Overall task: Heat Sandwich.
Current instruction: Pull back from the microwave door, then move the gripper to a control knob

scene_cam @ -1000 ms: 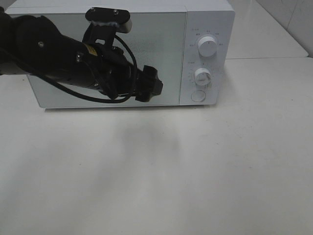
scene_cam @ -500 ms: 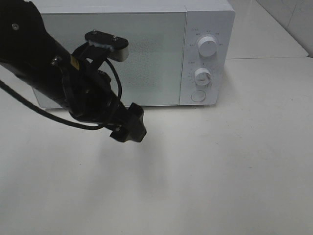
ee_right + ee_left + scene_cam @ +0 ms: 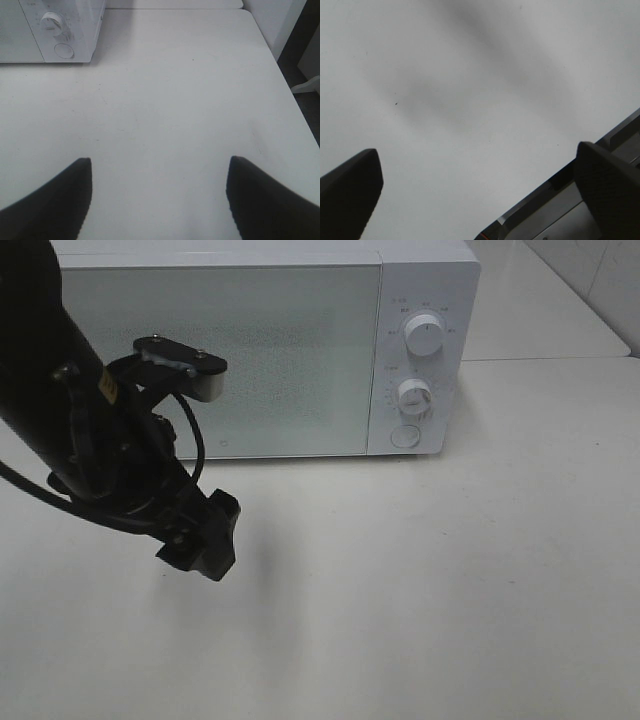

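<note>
The sandwich is out of view in every frame. The white microwave (image 3: 270, 340) stands at the back of the table with its frosted door shut. My left gripper (image 3: 205, 540) hangs over the bare table in front of the microwave's left half, clear of the door. In the left wrist view the left gripper (image 3: 477, 160) is open, its dark fingers (image 3: 350, 190) far apart with only tabletop between them. The right gripper (image 3: 160, 162) is open over bare table and holds nothing. It does not show in the exterior high view.
Two white knobs (image 3: 425, 335) (image 3: 413, 395) and a round button (image 3: 405, 436) sit on the microwave's right panel. The microwave (image 3: 50, 30) lies far ahead of the right gripper. The table's right edge (image 3: 280, 75) drops to a dark floor.
The left arm has swung away from the microwave door, down and to the left, toward the table's front. The door stays shut. The right gripper has not moved.
</note>
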Tool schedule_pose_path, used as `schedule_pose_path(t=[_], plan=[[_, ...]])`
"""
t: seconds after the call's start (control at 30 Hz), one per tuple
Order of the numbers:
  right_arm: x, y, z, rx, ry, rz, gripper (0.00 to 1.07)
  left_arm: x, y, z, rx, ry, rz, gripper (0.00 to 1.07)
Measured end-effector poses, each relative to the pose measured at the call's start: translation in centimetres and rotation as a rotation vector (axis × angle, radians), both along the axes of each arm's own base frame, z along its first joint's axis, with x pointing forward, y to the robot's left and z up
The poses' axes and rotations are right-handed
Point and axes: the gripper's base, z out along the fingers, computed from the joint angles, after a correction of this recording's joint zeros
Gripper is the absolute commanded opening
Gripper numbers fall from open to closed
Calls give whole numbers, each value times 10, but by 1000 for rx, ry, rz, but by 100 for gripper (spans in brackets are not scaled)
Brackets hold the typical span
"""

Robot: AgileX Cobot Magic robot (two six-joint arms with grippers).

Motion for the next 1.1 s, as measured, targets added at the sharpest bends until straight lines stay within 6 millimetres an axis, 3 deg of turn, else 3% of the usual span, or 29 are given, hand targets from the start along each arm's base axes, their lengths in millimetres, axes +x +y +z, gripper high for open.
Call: schedule_pose_path(t=[0.27,0.43,0.5,0.53,0.67,0.73,0.8,0.93,1.1], plan=[[0,0,0,0,0,0,73,5,21,8,34,25,71,99],[0,0,0,0,0,0,73,16,53,16,48,48,173,99],[0,0,0,0,0,0,73,21,75,23,51,51,231,99],[0,0,0,0,0,0,73,21,75,23,51,51,231,99],[0,0,0,0,0,0,73,27,116,36,45,51,357,99],[0,0,0,0,0,0,73,27,125,39,45,51,385,99],[0,0,0,0,0,0,73,25,147,47,42,51,462,99],[0,0,0,0,0,0,73,17,171,60,35,45,547,99],[0,0,0,0,0,0,73,1,189,80,10,-4,621,99]])
